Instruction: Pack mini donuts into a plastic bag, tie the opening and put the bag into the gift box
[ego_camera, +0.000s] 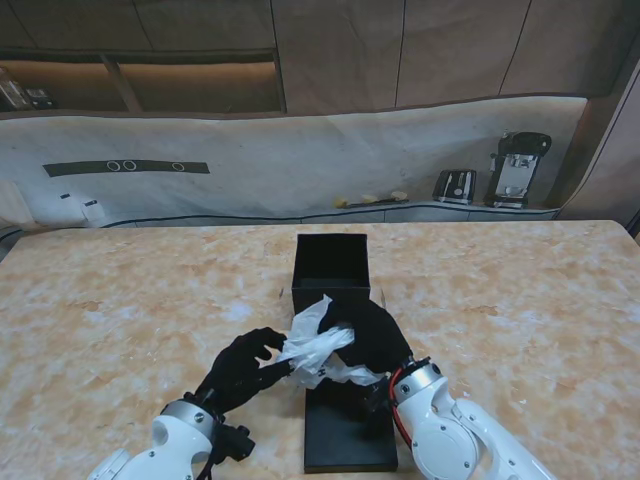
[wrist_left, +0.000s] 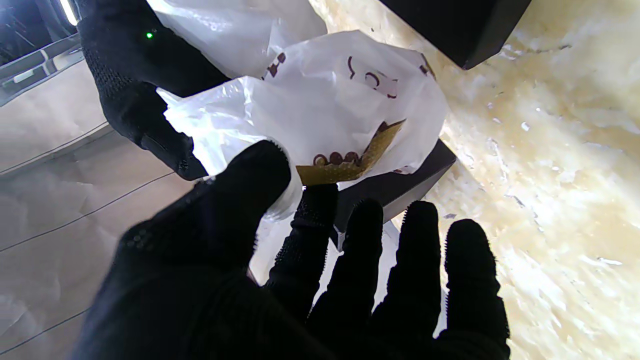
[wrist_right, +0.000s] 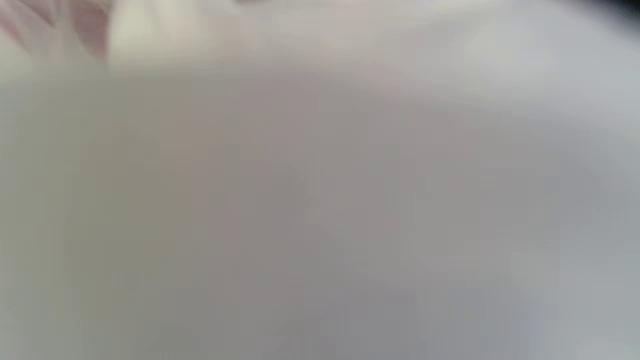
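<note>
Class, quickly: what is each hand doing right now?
Left hand: part open beside the plastic bag.
Right hand: shut on the plastic bag.

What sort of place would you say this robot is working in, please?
Probably a kitchen or café-style demo room: a marble-patterned table, a printed backdrop picturing what looks like a coffee machine and a smaller appliance, with wood-panelled cabinets above.

Left hand (ego_camera: 243, 370) part open, right hand (ego_camera: 372, 335) closed, gripping.
</note>
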